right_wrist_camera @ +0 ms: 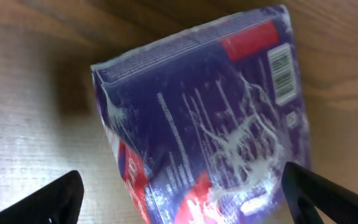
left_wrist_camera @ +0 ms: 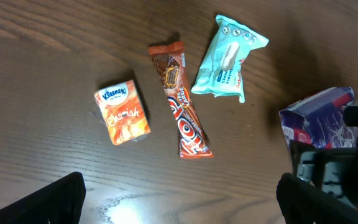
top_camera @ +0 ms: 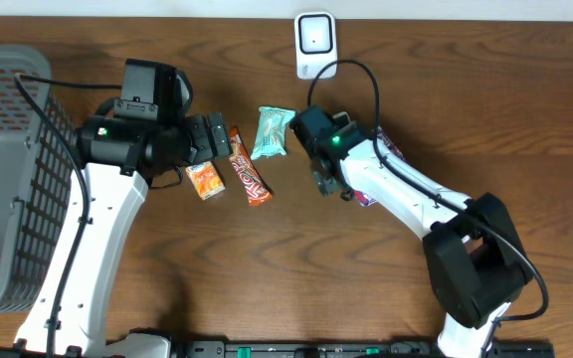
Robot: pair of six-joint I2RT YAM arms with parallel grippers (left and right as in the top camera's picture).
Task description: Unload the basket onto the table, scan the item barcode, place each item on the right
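A purple and red foil pack (right_wrist_camera: 204, 118) lies on the wooden table, its barcode (right_wrist_camera: 280, 65) facing up near one corner. My right gripper (right_wrist_camera: 182, 199) hangs open just over it, one fingertip on either side, not touching. From overhead only the pack's edge (top_camera: 369, 197) shows under the right gripper (top_camera: 326, 182). The white barcode scanner (top_camera: 315, 40) stands at the table's back edge. My left gripper (left_wrist_camera: 182, 205) is open over bare wood with nothing between its fingers; overhead it (top_camera: 217, 137) sits left of the snacks.
A teal wipes pack (top_camera: 272, 132), an orange-brown candy bar (top_camera: 250, 171) and a small orange tissue pack (top_camera: 205, 180) lie between the arms. A grey wire basket (top_camera: 8, 169) fills the left side. The right arm's own black cable (top_camera: 361, 70) loops over it.
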